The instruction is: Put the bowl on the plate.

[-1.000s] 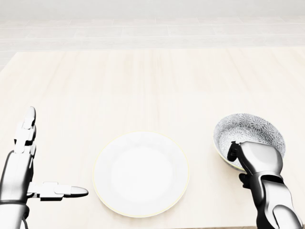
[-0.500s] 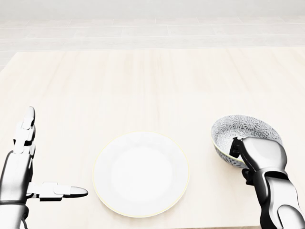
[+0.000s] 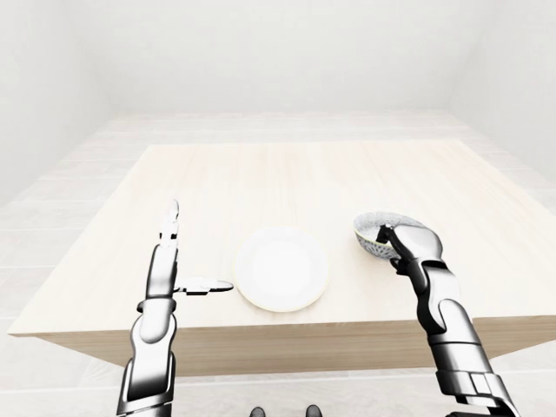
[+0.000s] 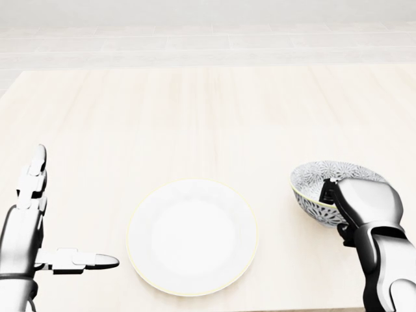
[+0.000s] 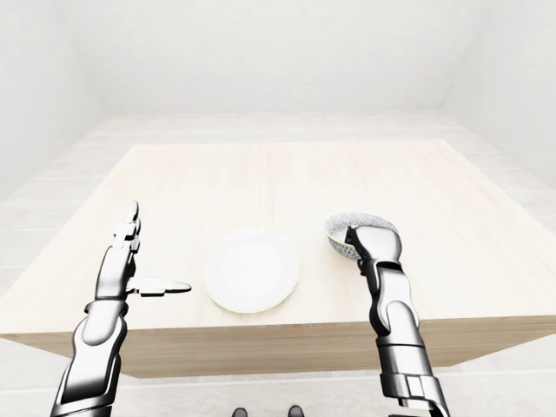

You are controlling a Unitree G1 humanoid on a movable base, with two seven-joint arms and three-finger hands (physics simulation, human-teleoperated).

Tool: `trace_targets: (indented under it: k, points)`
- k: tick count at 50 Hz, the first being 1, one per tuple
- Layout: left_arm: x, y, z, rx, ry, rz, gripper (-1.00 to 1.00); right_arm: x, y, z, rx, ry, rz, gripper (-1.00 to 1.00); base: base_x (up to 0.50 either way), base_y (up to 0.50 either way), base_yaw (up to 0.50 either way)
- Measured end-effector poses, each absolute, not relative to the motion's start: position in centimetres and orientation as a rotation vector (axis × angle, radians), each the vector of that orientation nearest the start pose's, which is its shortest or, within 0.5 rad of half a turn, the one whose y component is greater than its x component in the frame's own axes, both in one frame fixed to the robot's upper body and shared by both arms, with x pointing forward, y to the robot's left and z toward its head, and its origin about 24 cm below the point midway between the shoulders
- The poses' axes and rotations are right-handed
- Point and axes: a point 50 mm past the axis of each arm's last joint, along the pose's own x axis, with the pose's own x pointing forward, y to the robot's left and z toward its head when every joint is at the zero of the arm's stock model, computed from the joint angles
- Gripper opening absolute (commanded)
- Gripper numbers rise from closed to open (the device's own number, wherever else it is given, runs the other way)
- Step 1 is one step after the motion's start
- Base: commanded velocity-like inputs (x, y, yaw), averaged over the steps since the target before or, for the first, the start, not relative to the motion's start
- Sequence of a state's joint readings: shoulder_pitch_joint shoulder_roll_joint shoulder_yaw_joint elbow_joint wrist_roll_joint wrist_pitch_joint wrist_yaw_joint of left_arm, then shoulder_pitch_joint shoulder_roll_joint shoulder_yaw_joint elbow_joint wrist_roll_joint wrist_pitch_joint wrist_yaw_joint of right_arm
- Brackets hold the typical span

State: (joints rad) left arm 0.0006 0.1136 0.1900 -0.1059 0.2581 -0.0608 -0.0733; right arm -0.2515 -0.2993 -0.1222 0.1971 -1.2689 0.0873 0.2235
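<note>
Resting on the wooden table, the white plate lies unmoved. Right of it, well apart, the patterned bowl has tipped over the past second, seemingly lifting, with the right hand clasped on its near rim, so carrying can begin. The left hand stays spread wide, idle.

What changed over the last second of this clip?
The right hand, gripping the bowl by its rim, shifted right and up in the head view, tipping the bowl so less of its inside shows. The plate and open left hand stayed put.
</note>
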Motion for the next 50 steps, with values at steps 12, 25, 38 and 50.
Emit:
trace_targets:
  k: [12, 25, 38, 50]
  points:
    - [24.9, 20.9, 7.6, 0.393, -0.135, 0.113, 1.0, 29.5, -23.2, 7.8, -1.52, 0.236, -0.037, -0.3, 0.0, 0.0, 0.0]
    - [25.0, 20.8, 7.3, 0.393, -0.131, 0.112, 1.0, 29.1, -22.0, 8.4, -1.534, 0.211, -0.025, -0.3, 0.0, 0.0, 0.0]
    - [25.1, 20.9, 7.1, 0.393, -0.127, 0.112, 1.0, 28.8, -20.6, 8.9, -1.537, 0.177, -0.011, -0.31, 0.0, 0.0, 0.0]
    - [25.2, 21.0, 7.0, 0.393, -0.123, 0.113, 1.0, 28.3, -19.2, 9.7, -1.546, 0.142, -0.001, -0.31, 0.0, 0.0, 0.0]
